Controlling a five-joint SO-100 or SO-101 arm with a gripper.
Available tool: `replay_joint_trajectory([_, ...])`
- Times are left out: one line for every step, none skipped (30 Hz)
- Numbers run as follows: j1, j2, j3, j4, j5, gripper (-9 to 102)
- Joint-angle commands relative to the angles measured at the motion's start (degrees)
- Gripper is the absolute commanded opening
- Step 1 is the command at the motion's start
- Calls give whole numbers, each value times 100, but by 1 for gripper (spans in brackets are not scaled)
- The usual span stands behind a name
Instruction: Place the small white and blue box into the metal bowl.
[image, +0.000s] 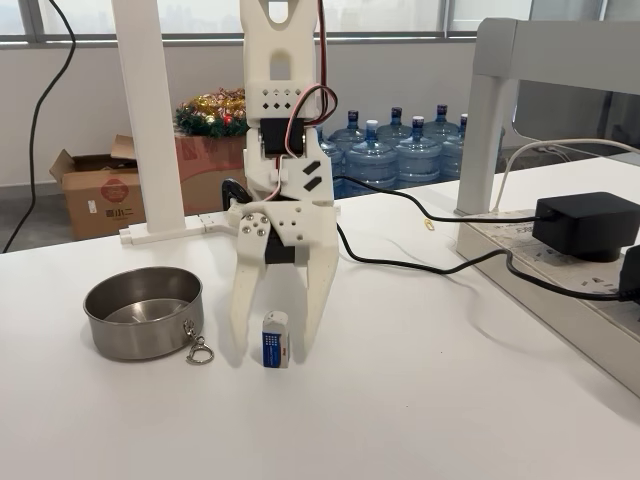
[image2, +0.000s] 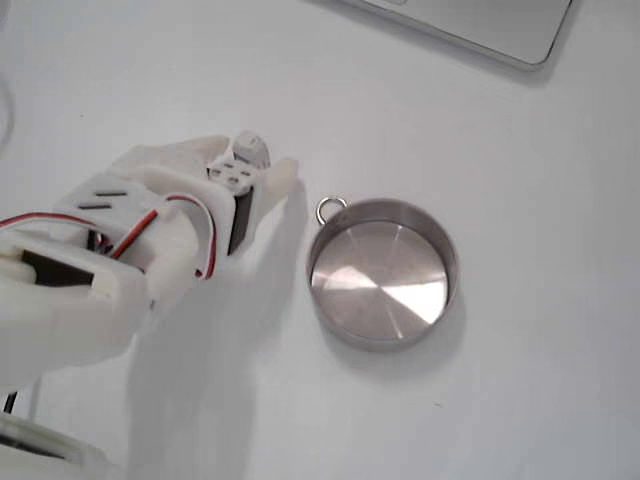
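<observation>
While the white gripper (image: 280, 355) stands with its fingertips down on the white table (image: 420, 400), its two fingers are spread apart, one on either side of the small white and blue box (image: 276, 339), which stands upright between them on the tabletop in a fixed view; whether either finger touches the box cannot be told. The metal bowl (image: 144, 313) sits just beside the gripper, to the left in that view, with its small ring clip (image: 199, 352) lying on the table at the near rim. From the other fixed view, looking down, the bowl (image2: 382, 272) is seen to hold nothing, its polished floor bare and its ring (image2: 330, 209) pointing toward the gripper (image2: 262, 172), with the top of the box showing between its fingertips. The task appears to be at the grasp, with the box not yet lifted. The risks from here are plain: the block is tiny and stands on a narrow end, so a closing finger that meets it off-centre could tip it or squeeze it out sideways, and a low carry toward the bowl could knock the straight rim. Behind, water bottles (image: 395, 150), a cardboard box (image: 98, 195) and a black power adapter (image: 588, 222) stand well apart from the work.
</observation>
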Motion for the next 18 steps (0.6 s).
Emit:
replay_joint_trajectory([0, -9, -158, -97, 18, 17])
replay_joint_trajectory([9, -9, -158, -97, 26, 17])
replay_joint_trajectory([18, -9, -158, -97, 35, 17])
replay_joint_trajectory([35, -9, -167, -97, 44, 16])
replay_joint_trajectory([44, 0, -167, -97, 44, 16])
replay_joint_trajectory([53, 9, -167, -97, 62, 16])
replay_joint_trajectory([62, 9, -167, -97, 70, 16])
replay_joint_trajectory([62, 9, -167, -97, 70, 16])
replay_joint_trajectory([70, 9, -167, -97, 70, 16])
replay_joint_trajectory([79, 18, -167, -97, 97, 16])
replay_joint_trajectory([79, 26, -167, -97, 97, 16])
replay_joint_trajectory([79, 35, -167, -97, 97, 16])
replay_joint_trajectory([88, 35, -167, -97, 97, 16])
replay_joint_trajectory([88, 35, -167, -97, 97, 16])
replay_joint_trajectory([88, 26, -167, -97, 97, 16])
replay_joint_trajectory([97, 26, -167, -97, 97, 16])
replay_joint_trajectory([97, 26, -167, -97, 97, 16])
replay_joint_trajectory([97, 26, -167, -97, 97, 16])
